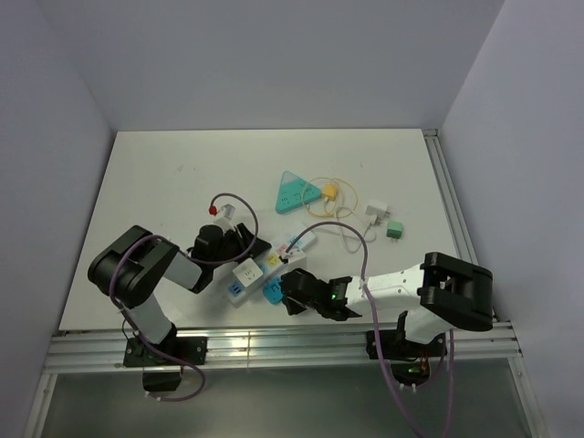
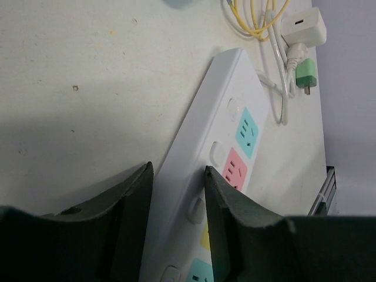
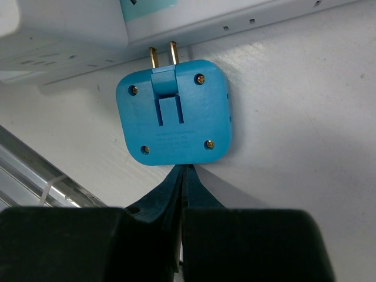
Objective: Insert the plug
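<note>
The blue plug [image 3: 173,111] lies flat on the table, back side up, its two brass prongs pointing at the side of the white power strip [image 3: 88,35]. My right gripper [image 3: 183,167] is shut and empty, its tips touching the plug's near edge. From above, the plug [image 1: 273,294] sits just in front of the power strip [image 1: 274,260], with the right gripper [image 1: 290,297] beside it. My left gripper [image 2: 176,170] straddles the strip [image 2: 229,117] at its near end, one finger on each side, still part open. Pink, yellow and teal sockets show on the strip's face.
A white cube adapter [image 1: 246,270] is plugged into the strip. Farther back lie a teal triangular socket block [image 1: 294,193], a yellow cable [image 1: 328,190], a white charger [image 1: 376,212] and a green plug [image 1: 394,231]. The metal rail [image 1: 274,345] runs along the table's front edge.
</note>
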You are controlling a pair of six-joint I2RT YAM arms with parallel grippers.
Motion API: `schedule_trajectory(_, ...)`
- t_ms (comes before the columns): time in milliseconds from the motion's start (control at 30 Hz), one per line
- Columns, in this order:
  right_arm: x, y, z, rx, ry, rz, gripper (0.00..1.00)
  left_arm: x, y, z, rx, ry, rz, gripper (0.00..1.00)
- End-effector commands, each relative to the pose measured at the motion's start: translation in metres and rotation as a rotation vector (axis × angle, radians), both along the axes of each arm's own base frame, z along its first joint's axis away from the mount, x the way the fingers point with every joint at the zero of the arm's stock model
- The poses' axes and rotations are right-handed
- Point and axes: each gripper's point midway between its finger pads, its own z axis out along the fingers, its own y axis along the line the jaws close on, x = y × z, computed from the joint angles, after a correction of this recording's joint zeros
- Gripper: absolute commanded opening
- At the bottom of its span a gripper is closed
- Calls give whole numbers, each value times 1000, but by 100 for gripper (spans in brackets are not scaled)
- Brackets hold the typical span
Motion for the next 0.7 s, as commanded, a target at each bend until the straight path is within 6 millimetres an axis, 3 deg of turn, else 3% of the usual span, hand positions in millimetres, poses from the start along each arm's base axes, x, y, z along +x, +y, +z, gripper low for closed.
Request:
schedule_trajectory(0, 22, 9, 10, 32, -60, -82, 0, -62, -5, -50, 62, 171, -159, 44)
schedule_trajectory(233, 23, 5, 16, 34, -72, -93, 0, -64, -6, -64, 98, 192, -171, 44)
schedule_trajectory(667, 42, -8, 25, -13, -129, -119, 0, -65, -6, -76, 163, 198, -201, 44)
